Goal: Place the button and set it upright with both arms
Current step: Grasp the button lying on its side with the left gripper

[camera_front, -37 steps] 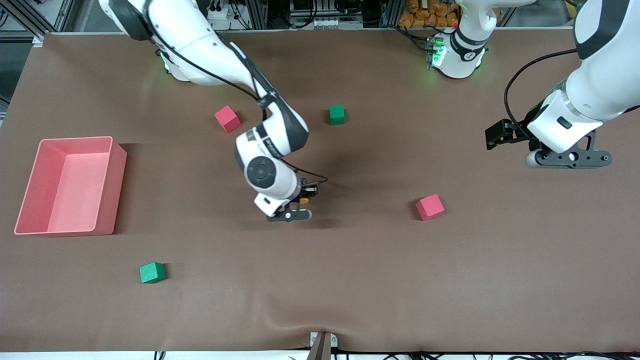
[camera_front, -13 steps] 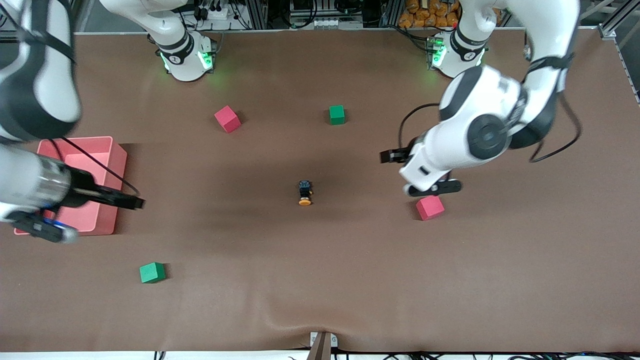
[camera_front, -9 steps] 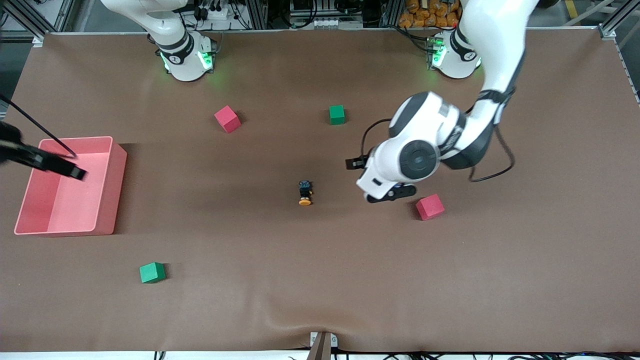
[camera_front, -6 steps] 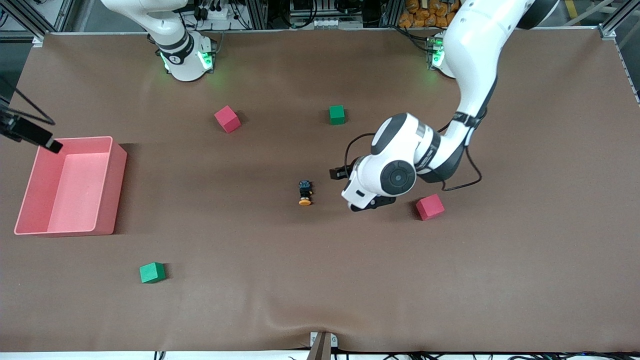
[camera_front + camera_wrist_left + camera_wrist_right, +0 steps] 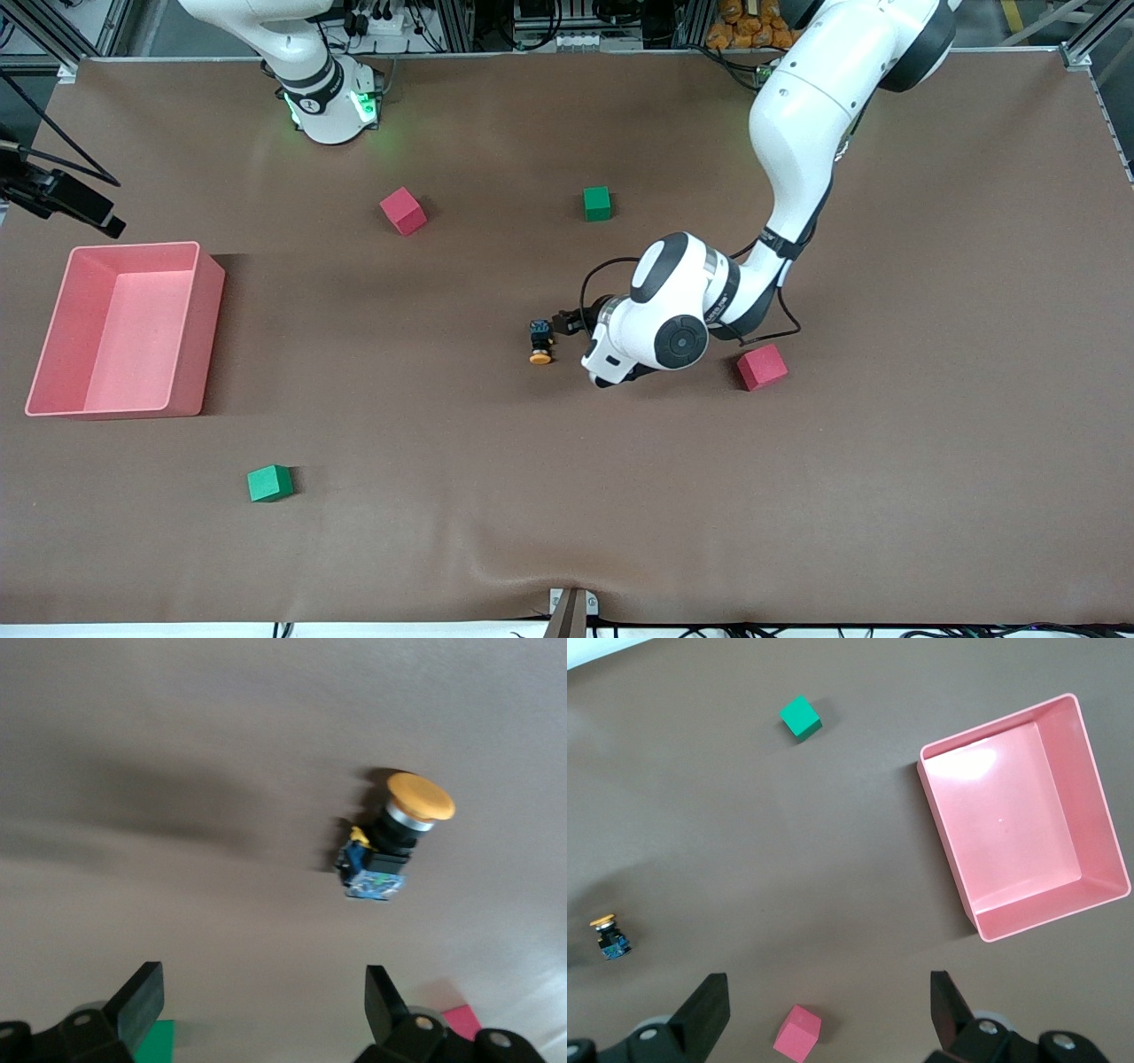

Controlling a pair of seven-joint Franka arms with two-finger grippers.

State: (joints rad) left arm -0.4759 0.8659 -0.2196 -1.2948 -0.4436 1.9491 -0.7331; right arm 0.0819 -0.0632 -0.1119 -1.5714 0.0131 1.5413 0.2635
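The button (image 5: pixel 540 342) lies on its side on the worktop (image 5: pixel 567 496). The left gripper (image 5: pixel 261 1010), fingers spread wide and empty, hangs just beside it, at its 3 o'clock, positioned to right it. The right gripper (image 5: pixel 828 1010), fingers also wide and empty, waits high near the pink bin (image 5: pixel 124 330).

The brown counter (image 5: pixel 567 496) wears a matt cloth-like cover, slightly wrinkled; the pink rectangular plastic bin (image 5: pixel 209 301) looks smooth and faintly glossy.

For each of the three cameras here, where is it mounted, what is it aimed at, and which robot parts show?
Front view: high across the table, facing both bases; shows the left arm over the button.
Left wrist view: looks down at the button; open left gripper fingertips show.
Right wrist view: high over the pink bin; open right gripper fingertips show.
Shared: all three show the button.
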